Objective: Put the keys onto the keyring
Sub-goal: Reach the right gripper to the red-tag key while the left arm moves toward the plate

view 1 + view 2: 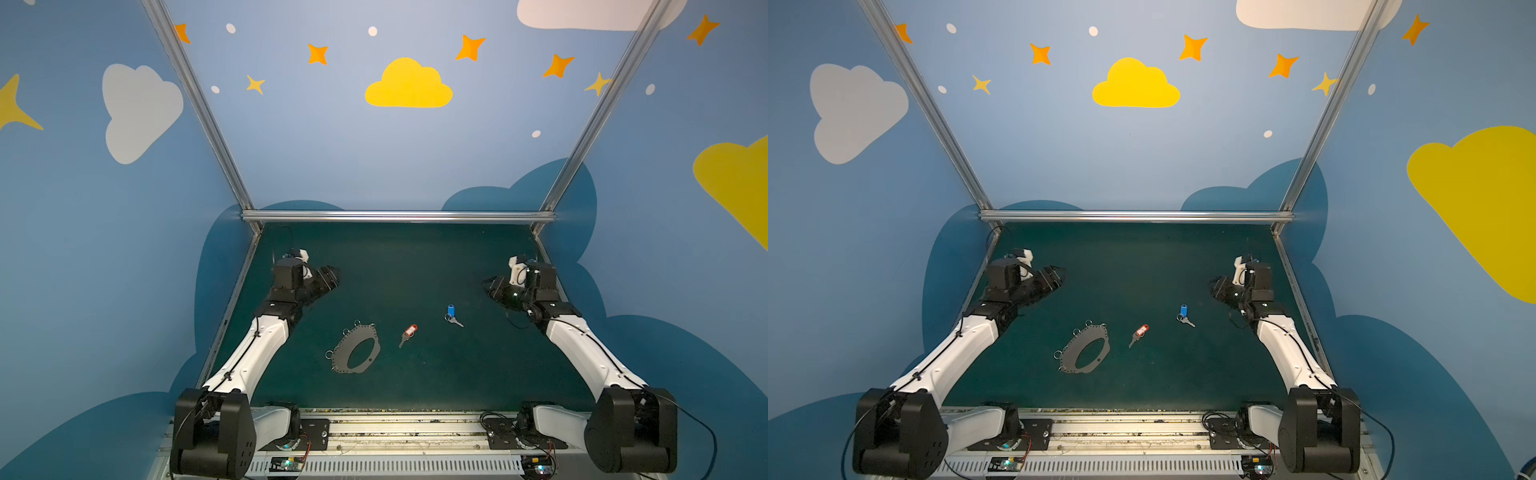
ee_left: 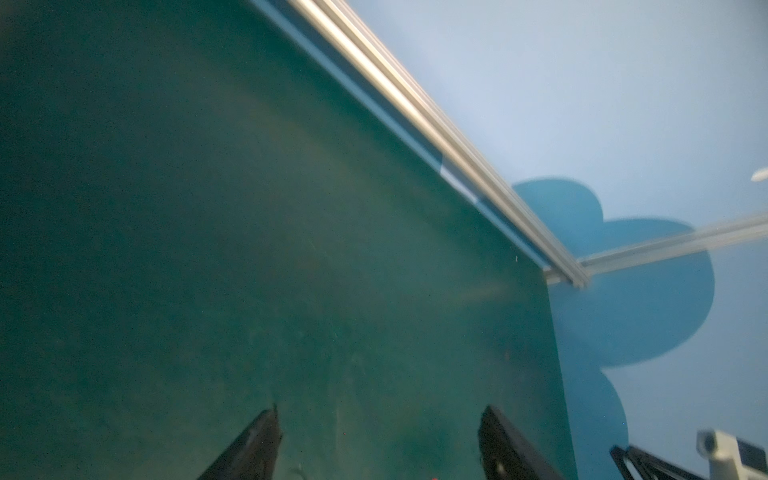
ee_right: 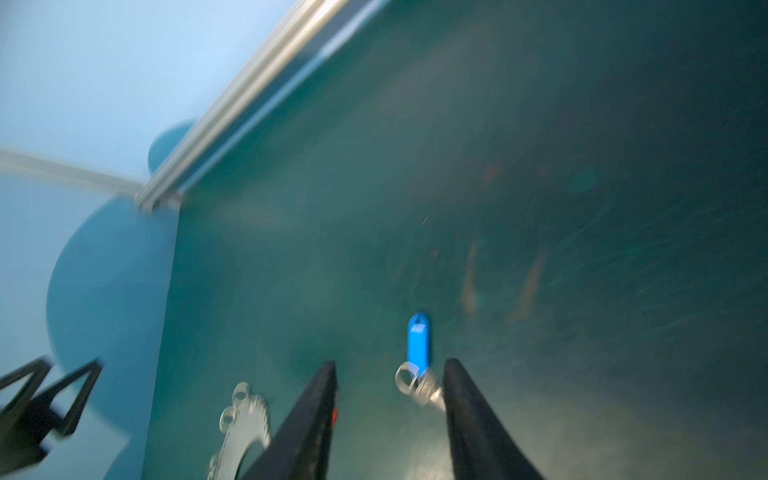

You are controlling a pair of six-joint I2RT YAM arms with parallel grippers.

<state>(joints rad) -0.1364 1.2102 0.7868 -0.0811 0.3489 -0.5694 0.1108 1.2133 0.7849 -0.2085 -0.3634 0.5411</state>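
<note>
The keyring (image 1: 360, 332) (image 1: 1090, 332), a flat grey oval plate with small wire rings on its edge, lies left of the mat's middle in both top views. Just right of it lies the red-tagged key (image 1: 409, 332) (image 1: 1140, 332). Further right and back lies the blue-tagged key (image 1: 451, 312) (image 1: 1184, 311). My left gripper (image 1: 330, 276) (image 2: 380, 409) hovers at the back left, open over bare mat. My right gripper (image 1: 490, 286) (image 3: 390, 363) hovers at the back right, open and empty. In the right wrist view the blue-tagged key (image 3: 417, 340) lies on the mat beyond the fingertips, and the keyring (image 3: 245, 419) is partly hidden by one finger.
An aluminium rail (image 1: 399, 216) runs along the green mat's back edge, with slanted posts and blue walls on both sides. The arm bases and a metal track (image 1: 399, 432) line the front edge.
</note>
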